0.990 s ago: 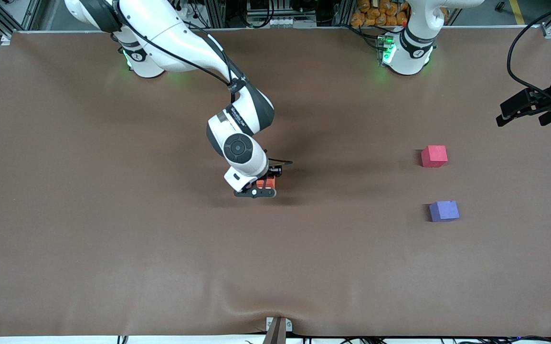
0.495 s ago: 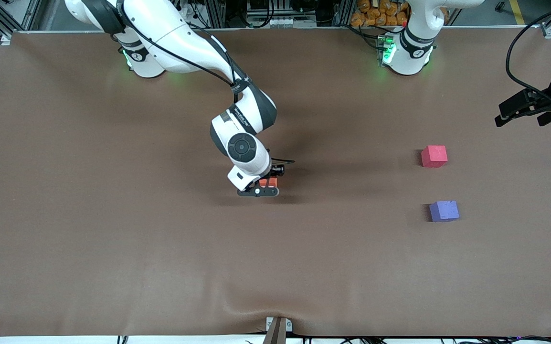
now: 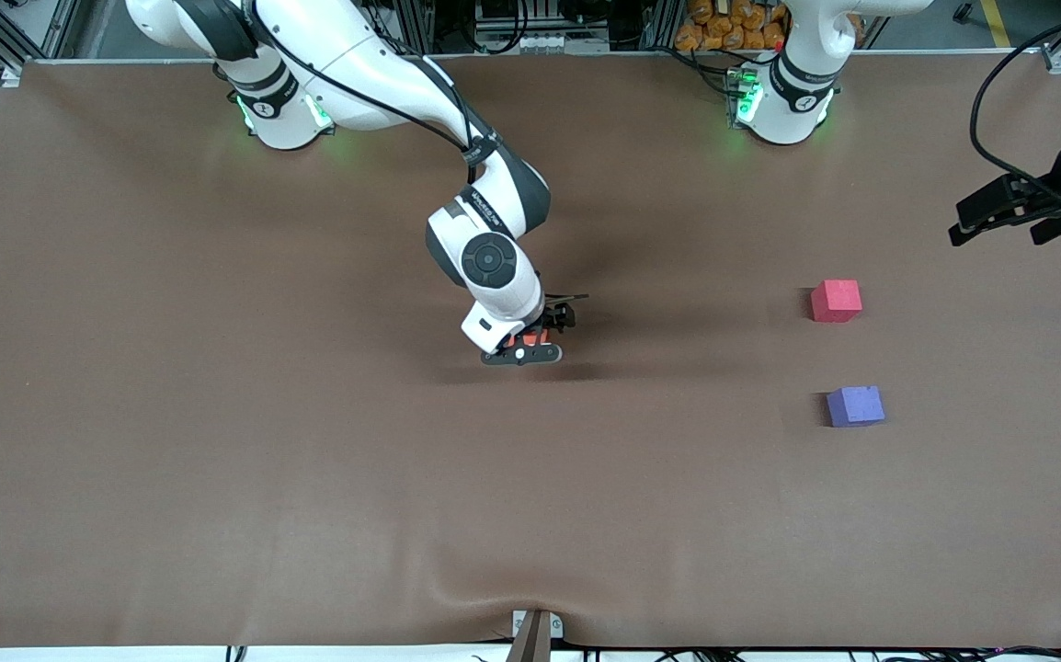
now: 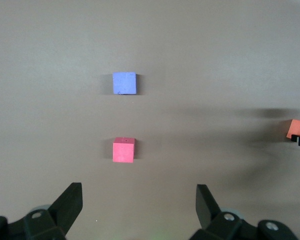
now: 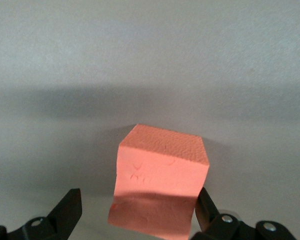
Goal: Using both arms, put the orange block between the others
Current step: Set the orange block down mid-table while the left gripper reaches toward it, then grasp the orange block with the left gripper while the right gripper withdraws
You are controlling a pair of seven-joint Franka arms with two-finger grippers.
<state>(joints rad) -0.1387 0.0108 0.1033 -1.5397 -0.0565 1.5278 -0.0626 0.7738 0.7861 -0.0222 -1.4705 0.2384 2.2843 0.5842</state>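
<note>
One brown-covered table (image 3: 218, 460) fills the frame, with two white Franka arms based along its upper edge. The right arm (image 3: 383, 64) reaches down to the centre of the frame. The left arm (image 3: 806, 55) waits, its hand at the frame's edge at its own end of the table.

There are two black grippers. The right gripper (image 3: 523, 349) hangs low at mid-frame, jaws wide apart around the orange block (image 3: 530, 341). In the right wrist view the block (image 5: 162, 170) sits tilted between the fingers, one finger (image 5: 70, 202) clear of it, the other right at its edge. The left gripper (image 3: 999, 230) hovers over the table with jaws spread wide and empty.

Three small cubes are in view. The pinkish-red cube (image 3: 836, 301) and the purple-blue cube (image 3: 855, 405) lie apart toward the left arm's end, the purple-blue one lower in the frame. The orange block is well apart from both.
</note>
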